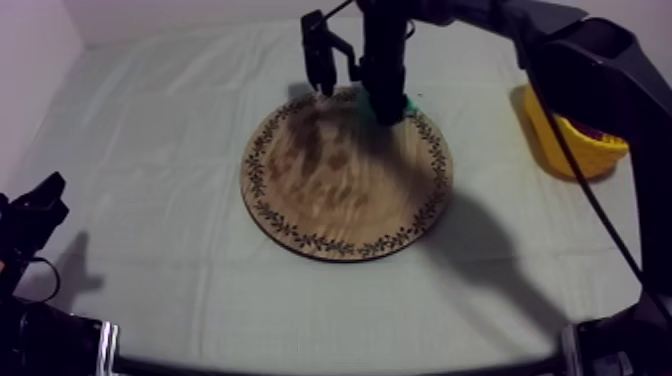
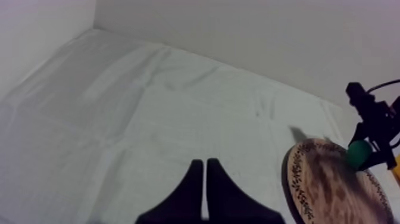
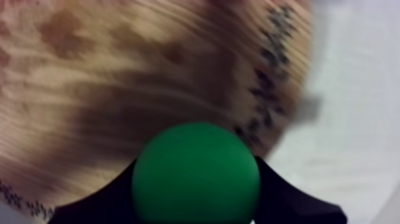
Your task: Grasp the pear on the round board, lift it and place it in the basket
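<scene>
Pear (image 3: 196, 173) sits clamped between the two black fingers of your right gripper (image 1: 388, 100), over the far right rim of the wooden board (image 1: 330, 190). The yellow basket (image 1: 572, 150) stands apart to the board's right, cloth between them, your right arm crossing above it. Your left gripper (image 2: 205, 179) rests at the near left, fingers pressed together on nothing.

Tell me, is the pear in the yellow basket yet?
Not yet. The grab looks done: the right gripper is shut on the green pear at the far rim of the wooden board. In hand is the lift; I cannot tell if the pear is off the board. Left to do: carry it to the yellow basket and let go. The left gripper rests shut.
</scene>
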`<state>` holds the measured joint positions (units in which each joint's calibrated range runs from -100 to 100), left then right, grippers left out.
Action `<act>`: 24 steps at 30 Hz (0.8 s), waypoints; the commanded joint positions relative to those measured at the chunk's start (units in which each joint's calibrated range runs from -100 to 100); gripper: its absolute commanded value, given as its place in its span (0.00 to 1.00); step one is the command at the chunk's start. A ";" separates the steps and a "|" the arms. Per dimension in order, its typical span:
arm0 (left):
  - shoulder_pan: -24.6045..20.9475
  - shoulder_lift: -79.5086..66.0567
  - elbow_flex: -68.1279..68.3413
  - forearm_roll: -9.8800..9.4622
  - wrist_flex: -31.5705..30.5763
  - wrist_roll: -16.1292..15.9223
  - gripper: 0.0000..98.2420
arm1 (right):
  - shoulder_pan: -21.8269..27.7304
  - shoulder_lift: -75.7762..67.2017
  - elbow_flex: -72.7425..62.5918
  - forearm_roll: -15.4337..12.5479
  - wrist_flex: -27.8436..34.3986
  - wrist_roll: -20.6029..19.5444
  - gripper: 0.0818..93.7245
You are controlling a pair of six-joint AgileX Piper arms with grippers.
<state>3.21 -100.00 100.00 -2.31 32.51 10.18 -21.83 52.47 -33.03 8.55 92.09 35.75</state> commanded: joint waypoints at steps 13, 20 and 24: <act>0.02 0.00 0.00 -0.01 -0.01 0.01 0.00 | 9.10 -22.28 1.69 0.47 -5.78 -4.88 0.40; 0.02 0.00 0.00 -0.01 -0.01 0.01 0.00 | 16.39 -33.57 11.70 2.28 -12.23 -13.52 0.40; 0.02 0.00 0.00 -0.01 -0.01 0.01 0.00 | 20.77 -38.91 20.08 3.52 -15.90 -18.24 0.41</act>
<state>3.21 -100.00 100.00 -2.31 32.51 10.18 -3.94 16.57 -18.11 11.81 77.48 21.63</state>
